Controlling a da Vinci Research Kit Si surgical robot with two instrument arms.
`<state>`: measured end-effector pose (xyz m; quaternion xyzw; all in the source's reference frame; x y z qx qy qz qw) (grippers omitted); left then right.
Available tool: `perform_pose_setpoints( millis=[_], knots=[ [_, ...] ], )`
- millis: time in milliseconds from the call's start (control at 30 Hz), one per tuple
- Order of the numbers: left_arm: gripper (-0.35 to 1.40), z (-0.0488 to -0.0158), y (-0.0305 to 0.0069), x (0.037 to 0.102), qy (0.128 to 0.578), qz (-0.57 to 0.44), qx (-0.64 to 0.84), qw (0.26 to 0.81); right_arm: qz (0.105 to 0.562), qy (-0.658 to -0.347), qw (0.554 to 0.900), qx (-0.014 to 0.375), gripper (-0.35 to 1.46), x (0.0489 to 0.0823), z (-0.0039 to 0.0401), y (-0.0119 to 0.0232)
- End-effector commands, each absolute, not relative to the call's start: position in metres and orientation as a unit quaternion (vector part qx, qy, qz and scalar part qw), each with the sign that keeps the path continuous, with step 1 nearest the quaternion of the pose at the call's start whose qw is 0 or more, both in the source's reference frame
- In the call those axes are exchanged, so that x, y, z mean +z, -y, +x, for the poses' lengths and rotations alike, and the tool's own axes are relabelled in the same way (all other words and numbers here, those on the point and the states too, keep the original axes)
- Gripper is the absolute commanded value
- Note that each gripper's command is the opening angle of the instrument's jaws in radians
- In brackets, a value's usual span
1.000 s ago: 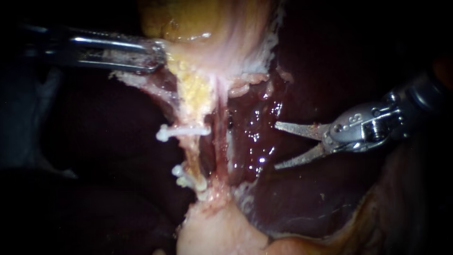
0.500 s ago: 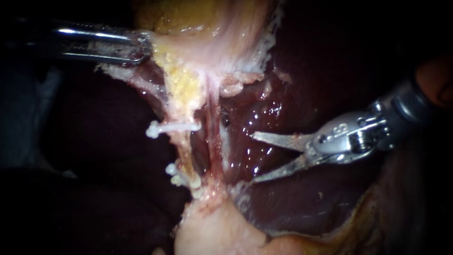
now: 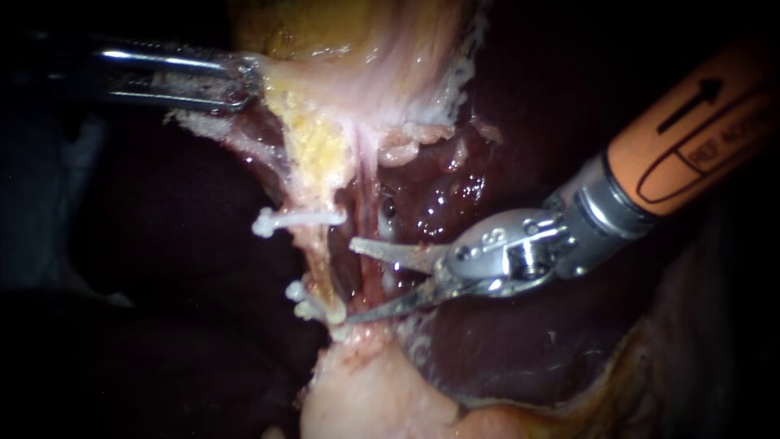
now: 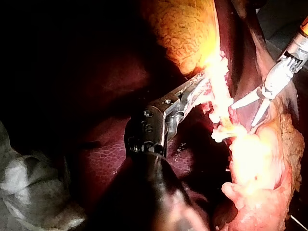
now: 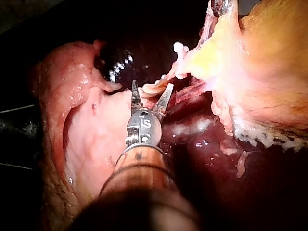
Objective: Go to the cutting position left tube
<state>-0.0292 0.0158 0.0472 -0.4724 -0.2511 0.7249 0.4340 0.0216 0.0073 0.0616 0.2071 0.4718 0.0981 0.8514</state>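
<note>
The left tube (image 3: 322,260) runs from the gallbladder (image 3: 325,32) down to the pale tissue below. It carries one upper clip (image 3: 296,219) and a cluster of lower clips (image 3: 313,305). Judged from its look, it is thin, soft, wet and easily torn, and it appears stretched taut. Do not grasp it directly. The bare span between the upper clip and the lower clips is the place for the blades.

The right instrument (image 3: 351,281) has its blades spread and holds nothing. Both tips lie just beside this span, the lower one near the lower clips, and they are not yet around the tube. A pinker right tube (image 3: 371,272) crosses the gap between the blades — whether in front or behind cannot be told.

The left instrument (image 3: 236,81) pinches the gallbladder's lower edge. Dark liver (image 3: 504,341) surrounds the field.

Printing shows on the right instrument's sleeve and wrist, and on the left instrument's wrist.
</note>
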Motion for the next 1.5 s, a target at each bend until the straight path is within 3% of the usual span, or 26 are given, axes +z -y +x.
perform_pose_setpoints(
  millis=[33, 467, 867, 1500],
  knots=[
    [-0.35, -0.0292, -0.0158, 0.0472, 0.251, -0.472, 0.725, 0.434, 0.209, -0.471, 0.851, 0.098, 1.45, 0.062, 0.0215, -0.0073],
    [-0.35, -0.0293, -0.0157, 0.0473, 0.25, -0.472, 0.725, 0.434, 0.239, -0.475, 0.841, 0.101, 1.43, 0.0651, 0.0218, -0.0086],
    [-0.35, -0.0293, -0.0158, 0.0475, 0.25, -0.472, 0.725, 0.434, 0.287, -0.507, 0.808, 0.093, 1.4, 0.0659, 0.0269, -0.0082],
    [-0.35, -0.0295, -0.0158, 0.0477, 0.249, -0.472, 0.725, 0.434, 0.293, -0.525, 0.789, 0.125, 1.4, 0.0636, 0.0321, -0.0067]
  ],
)
